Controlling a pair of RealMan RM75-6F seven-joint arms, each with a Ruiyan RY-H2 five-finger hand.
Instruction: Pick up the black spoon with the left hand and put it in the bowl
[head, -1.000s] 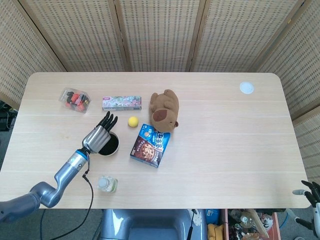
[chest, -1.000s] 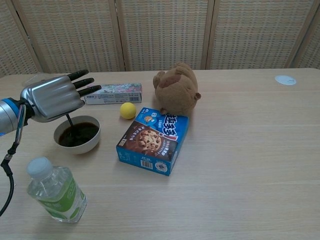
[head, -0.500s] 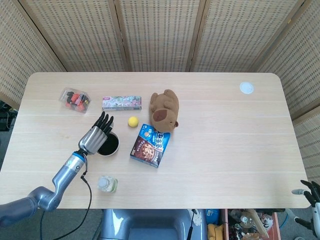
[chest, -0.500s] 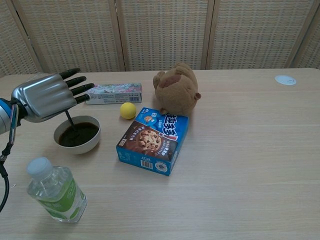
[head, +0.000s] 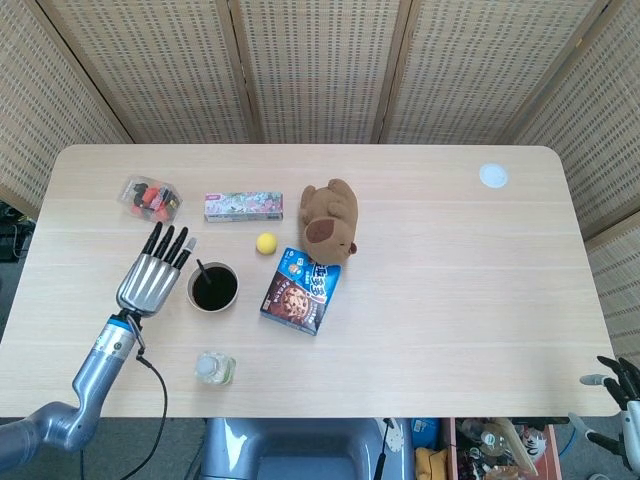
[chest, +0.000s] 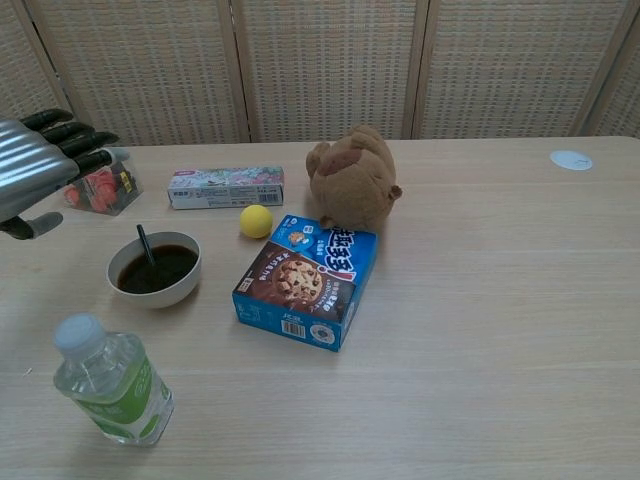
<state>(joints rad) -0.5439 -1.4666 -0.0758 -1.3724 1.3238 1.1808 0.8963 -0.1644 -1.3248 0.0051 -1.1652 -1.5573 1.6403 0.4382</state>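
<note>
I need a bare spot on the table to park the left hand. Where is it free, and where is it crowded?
Widest bare patch: the right half, from the cookie box and plush bear across to the white disc. A smaller one lies along the front edge right of the water bottle. It is crowded around the bowl, where the left hand hovers beside it.

Place: I'm looking at a staged test room | woven rattan screens (head: 320, 65) closing in a light wooden table (head: 450, 260) | clutter showing under its edge.
</note>
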